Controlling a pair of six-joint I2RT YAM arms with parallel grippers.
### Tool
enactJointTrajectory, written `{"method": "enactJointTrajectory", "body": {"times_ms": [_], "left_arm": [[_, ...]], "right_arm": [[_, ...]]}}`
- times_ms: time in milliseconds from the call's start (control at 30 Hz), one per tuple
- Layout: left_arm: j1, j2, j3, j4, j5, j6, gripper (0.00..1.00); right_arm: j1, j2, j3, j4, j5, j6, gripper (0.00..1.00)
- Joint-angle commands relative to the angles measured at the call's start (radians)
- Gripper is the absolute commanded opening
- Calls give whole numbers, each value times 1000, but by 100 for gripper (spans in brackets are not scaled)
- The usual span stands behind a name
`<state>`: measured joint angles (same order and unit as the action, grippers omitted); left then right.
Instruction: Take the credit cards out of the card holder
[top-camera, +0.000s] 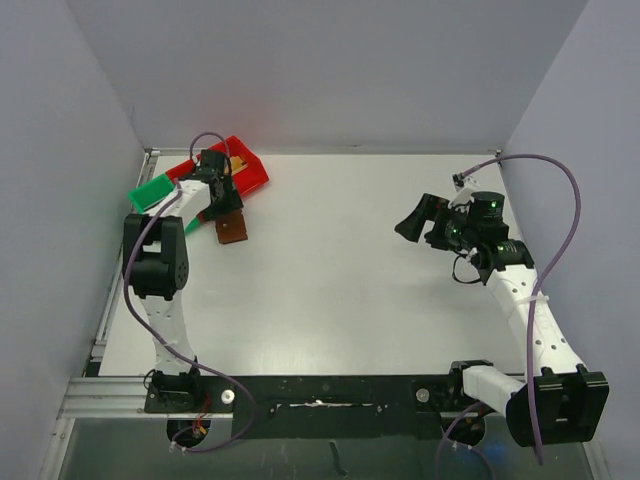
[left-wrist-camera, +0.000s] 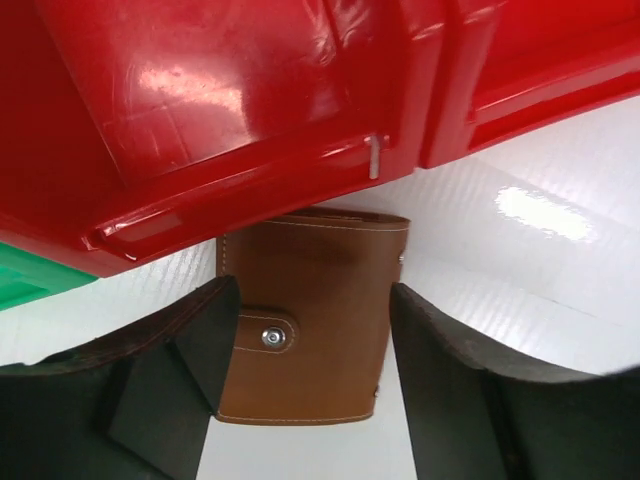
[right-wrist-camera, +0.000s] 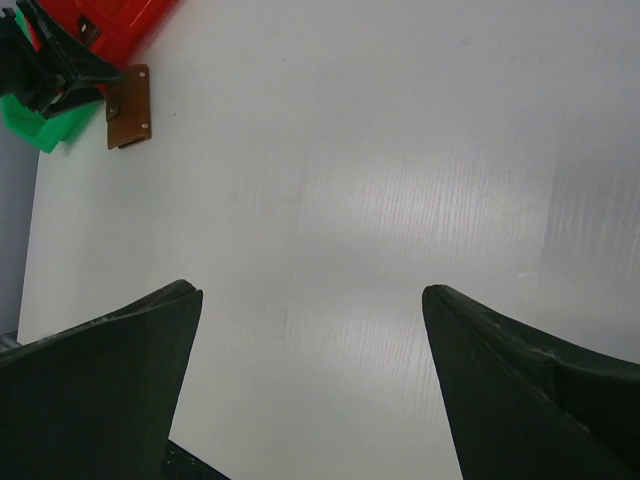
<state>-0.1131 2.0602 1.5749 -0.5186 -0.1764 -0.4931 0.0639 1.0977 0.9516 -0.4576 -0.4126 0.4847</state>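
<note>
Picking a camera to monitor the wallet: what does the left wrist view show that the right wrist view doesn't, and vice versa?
Left wrist only: the card holder closed, its snap strap and stitching, flanked by the left fingers. Right wrist only: the open right gripper over the table, the left gripper seen from afar. Both: card holder, red bin, green bin.

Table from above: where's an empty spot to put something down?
The wide white middle of the table, between the brown wallet and the right tool, is bare. The far-left corner is crowded: red bin, green bin and left tool.
</note>
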Motion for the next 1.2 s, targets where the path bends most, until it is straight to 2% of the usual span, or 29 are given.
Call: {"method": "enactJointTrajectory", "body": {"times_ms": [0,200,400,567,667,800,933,1000,1100,1167], "left_arm": [[6,27,14,-20,-43,38,57],[-10,-18,-123,34,-15,36,47],[-104,-63,-220,59,-2,39,39],[-231,-145,-322,92,14,-39,39],[-348,-218,-414,154,72,-105,39],[-480,-319,-452,171,123,-219,41],[-480,-469,-437,174,102,-239,54],[-452,-525,-420,151,86,-221,58],[-373,-586,-431,128,93,-193,59],[-278,-615,-455,131,115,-176,60]], "right_arm": [[-10,-3,18,13,-21,5,98],[-10,13,14,8,-13,8,98],[-10,23,-8,25,-10,18,98],[-10,34,-23,28,-4,19,98],[-10,40,-50,51,-1,32,98],[-10,68,-63,58,-37,44,98],[-5,120,-74,79,-99,72,97],[8,145,-80,94,-118,87,97],[53,183,-88,136,-116,109,98],[100,221,-77,150,-92,117,98]]}}
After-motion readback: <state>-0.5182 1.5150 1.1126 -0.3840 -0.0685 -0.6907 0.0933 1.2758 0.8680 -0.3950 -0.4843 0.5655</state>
